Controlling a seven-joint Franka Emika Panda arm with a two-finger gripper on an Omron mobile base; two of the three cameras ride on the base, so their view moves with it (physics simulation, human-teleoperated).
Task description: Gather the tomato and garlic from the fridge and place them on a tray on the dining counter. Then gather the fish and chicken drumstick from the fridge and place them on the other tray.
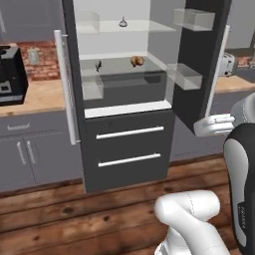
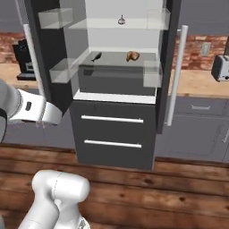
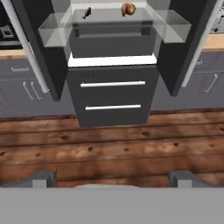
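The fridge (image 1: 127,107) stands open ahead of me. A small white garlic (image 1: 123,22) (image 2: 121,20) rests on its upper glass shelf. On the shelf below lie a dark fish (image 1: 98,64) (image 2: 95,57) (image 3: 87,12) at the left and a brown chicken drumstick (image 1: 137,61) (image 2: 132,55) (image 3: 127,8) at the right. My gripper (image 3: 113,179) is open and empty, well back from the fridge, looking over the wooden floor toward its drawers. The tomato, the trays and the dining counter are out of view.
Both fridge doors (image 1: 196,64) (image 2: 42,49) swing out toward me, with clear bins and long white handles. Two freezer drawers (image 3: 113,94) sit below the shelves. A coffee machine (image 1: 11,74) and a toaster (image 2: 221,67) stand on the side counters.
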